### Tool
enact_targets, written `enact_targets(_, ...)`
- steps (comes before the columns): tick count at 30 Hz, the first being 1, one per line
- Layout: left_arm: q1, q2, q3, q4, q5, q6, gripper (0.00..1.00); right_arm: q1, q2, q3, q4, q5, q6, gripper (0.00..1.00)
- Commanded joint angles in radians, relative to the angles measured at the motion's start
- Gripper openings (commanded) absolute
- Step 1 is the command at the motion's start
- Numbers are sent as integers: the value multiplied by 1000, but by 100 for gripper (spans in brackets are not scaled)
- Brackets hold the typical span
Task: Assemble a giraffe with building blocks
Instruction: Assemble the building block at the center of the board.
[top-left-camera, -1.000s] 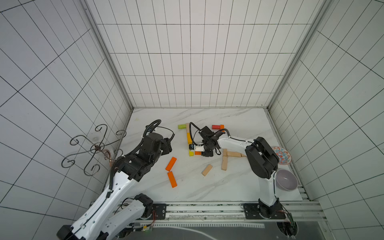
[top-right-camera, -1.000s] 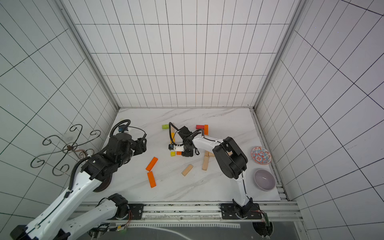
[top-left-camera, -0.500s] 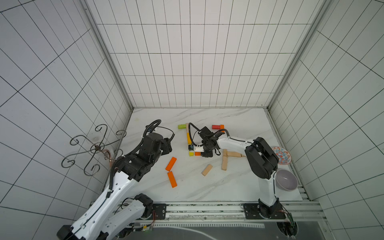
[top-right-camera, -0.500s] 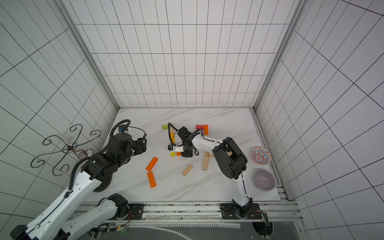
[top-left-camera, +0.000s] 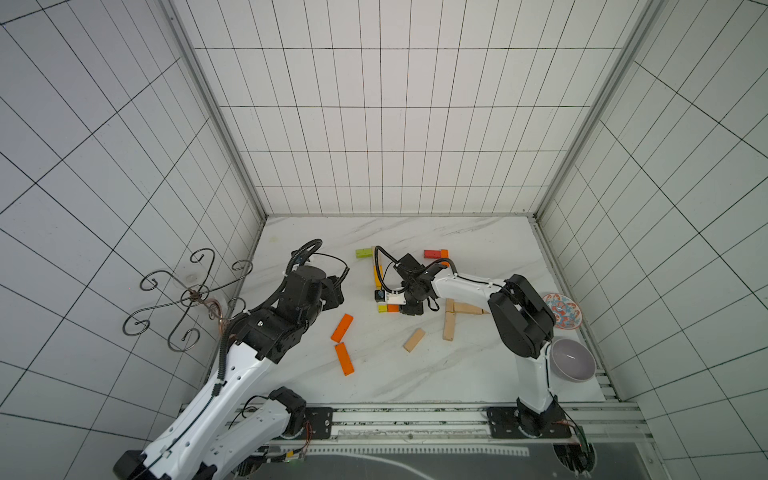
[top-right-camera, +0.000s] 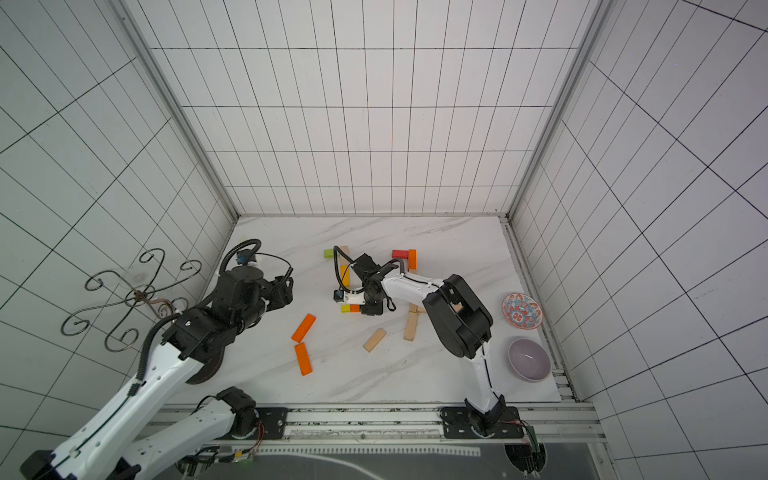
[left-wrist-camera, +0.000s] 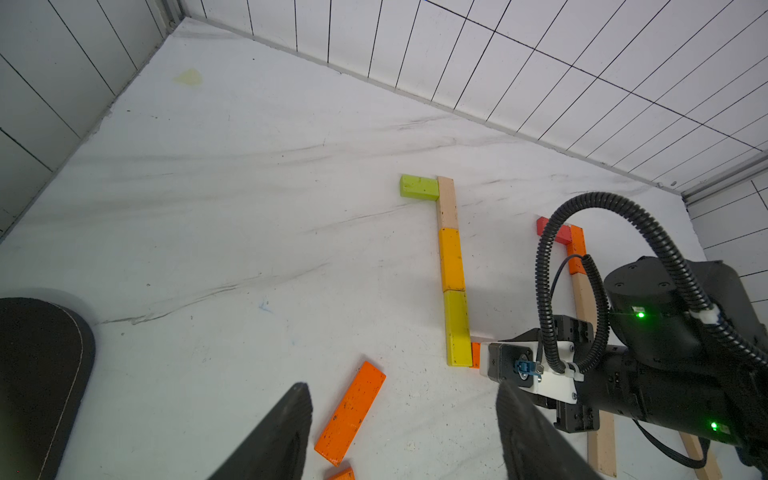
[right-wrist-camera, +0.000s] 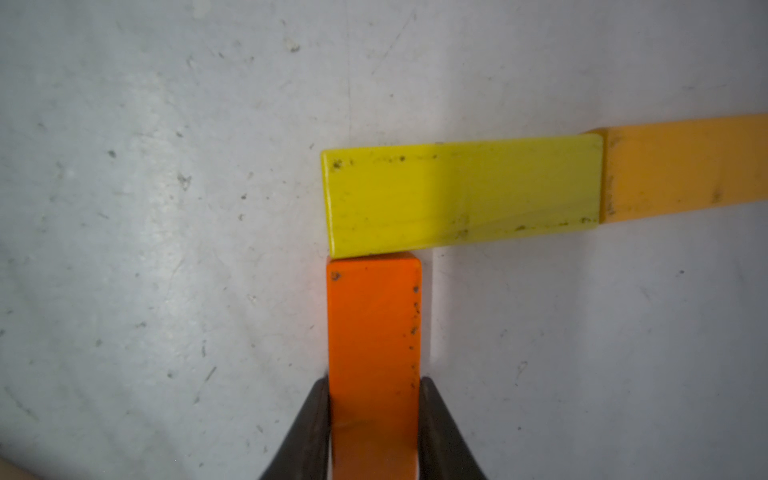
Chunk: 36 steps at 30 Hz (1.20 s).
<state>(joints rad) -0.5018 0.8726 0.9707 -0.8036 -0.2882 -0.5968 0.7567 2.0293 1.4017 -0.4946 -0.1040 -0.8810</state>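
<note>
A flat row of blocks lies on the marble table: green block (left-wrist-camera: 419, 187), natural wood block (left-wrist-camera: 446, 201), amber block (left-wrist-camera: 451, 259) and yellow block (left-wrist-camera: 456, 328). My right gripper (right-wrist-camera: 374, 384) is shut on an orange block (right-wrist-camera: 374, 332) that lies flat, its end butted against the side of the yellow block (right-wrist-camera: 461, 199) at a right angle. In both top views the right gripper (top-left-camera: 405, 308) sits low over that corner. My left gripper (left-wrist-camera: 403, 390) is open and empty, hovering above a loose orange block (left-wrist-camera: 351, 411).
Two loose orange blocks (top-left-camera: 342, 327) (top-left-camera: 344, 359) lie in front of the left arm. Natural wood blocks (top-left-camera: 414, 340) (top-left-camera: 449, 326) and a red-and-orange pair (top-left-camera: 432, 253) lie near the right arm. A patterned plate (top-left-camera: 563, 311), purple bowl (top-left-camera: 572, 360) and wire rack (top-left-camera: 191, 297) stand at the sides.
The right gripper's jaws have narrowed onto the orange block. Both arms and the blocks have hardly moved.
</note>
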Motion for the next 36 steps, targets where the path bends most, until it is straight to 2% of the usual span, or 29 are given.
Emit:
enact_targets(1, 5, -12, 25, 15, -16, -2, 71, 16, 49, 52, -52, -23, 3, 31)
enact_targets(12, 6, -15, 25, 11, -17, -4, 71, 20, 51, 56, -36, -10, 8, 38)
enact_targets(19, 5, -17, 29, 7, -17, -5, 71, 20, 42, 62, -29, 2, 10, 45)
enact_targets(24, 5, -17, 32, 6, -10, -3, 70, 20, 26, 74, -30, 4, 10, 52)
enact_targets(36, 6, -41, 71, -32, -20, -9, 70, 27, -58, 109, -62, 7, 28, 59)
